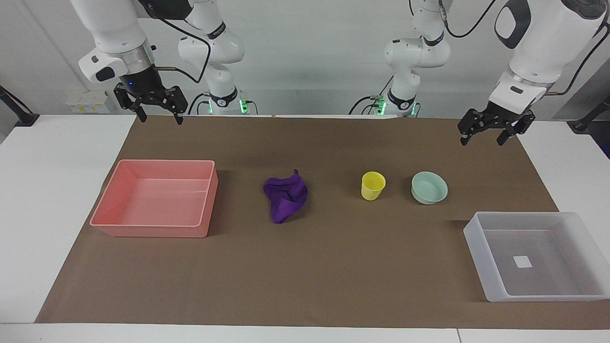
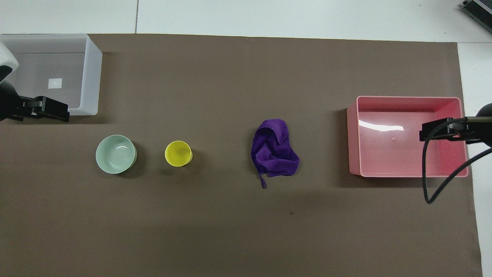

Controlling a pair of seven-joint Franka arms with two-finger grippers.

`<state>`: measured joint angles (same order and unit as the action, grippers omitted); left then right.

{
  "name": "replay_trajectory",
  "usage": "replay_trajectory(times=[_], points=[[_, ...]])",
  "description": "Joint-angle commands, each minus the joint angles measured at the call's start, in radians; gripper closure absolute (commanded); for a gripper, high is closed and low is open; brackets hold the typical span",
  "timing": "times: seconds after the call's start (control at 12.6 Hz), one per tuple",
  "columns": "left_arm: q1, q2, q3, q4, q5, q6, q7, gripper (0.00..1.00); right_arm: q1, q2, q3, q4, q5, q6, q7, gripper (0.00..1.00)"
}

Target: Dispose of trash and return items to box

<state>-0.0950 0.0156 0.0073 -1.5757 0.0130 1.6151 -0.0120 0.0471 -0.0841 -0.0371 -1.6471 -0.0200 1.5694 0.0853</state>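
On the brown mat (image 1: pixel 305 267): you find every task item resting loose, none touching another.
Purple rag (image 1: pixel 285 195): bunched in folds at mid-table, between the pink bin and the yellow cup, well apart from both.
Yellow cup (image 1: pixel 372 186): upright, mouth up, just beside the mint bowl, on the side toward the right arm's end.
Mint bowl (image 1: pixel 429 187): upright, toward the left arm's end, nearer to the robots than the translucent box.
Translucent box (image 1: pixel 476 243): at the left arm's end of the table, farther from the robots than the bowl; you see only a small white sticker (image 1: pixel 522 261) on its floor.
Pink bin (image 1: pixel 152 231): at the right arm's end, roughly level with the rag; nothing inside that you can see.
Left gripper (image 1: pixel 482 136): raised over the mat's edge at the left arm's end, fingers spread, holding nothing; the arm waits.
Right gripper (image 1: pixel 160 116): raised over the mat's edge near the robots, above the pink bin's end of the table, fingers spread and bare; this arm waits too.
Contact: you can note no gripper touching any item.
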Motion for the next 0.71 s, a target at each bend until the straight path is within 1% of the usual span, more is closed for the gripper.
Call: replay_trajectory(times=[0.0, 0.32, 0.48, 0.63], points=[[0.001, -0.029, -0.009, -0.047, 0.012, 0.028, -0.016, 0.0, -0.006, -0.008, 0.0, -0.003, 0.011, -0.008, -0.032, 0.0], [0.0, -0.039, -0.009, -0.053, 0.012, -0.001, -0.022, 0.0, -0.007, -0.009, -0.001, -0.005, 0.011, -0.011, -0.055, 0.0], [0.003, -0.084, -0.009, -0.159, 0.012, 0.064, -0.005, 0.0, -0.012, -0.009, -0.001, -0.006, 0.006, -0.005, -0.14, 0.0], [0.006, -0.123, -0.009, -0.265, 0.012, 0.178, -0.003, 0.0, -0.013, -0.009, -0.001, -0.008, 0.006, -0.005, -0.119, 0.0]])
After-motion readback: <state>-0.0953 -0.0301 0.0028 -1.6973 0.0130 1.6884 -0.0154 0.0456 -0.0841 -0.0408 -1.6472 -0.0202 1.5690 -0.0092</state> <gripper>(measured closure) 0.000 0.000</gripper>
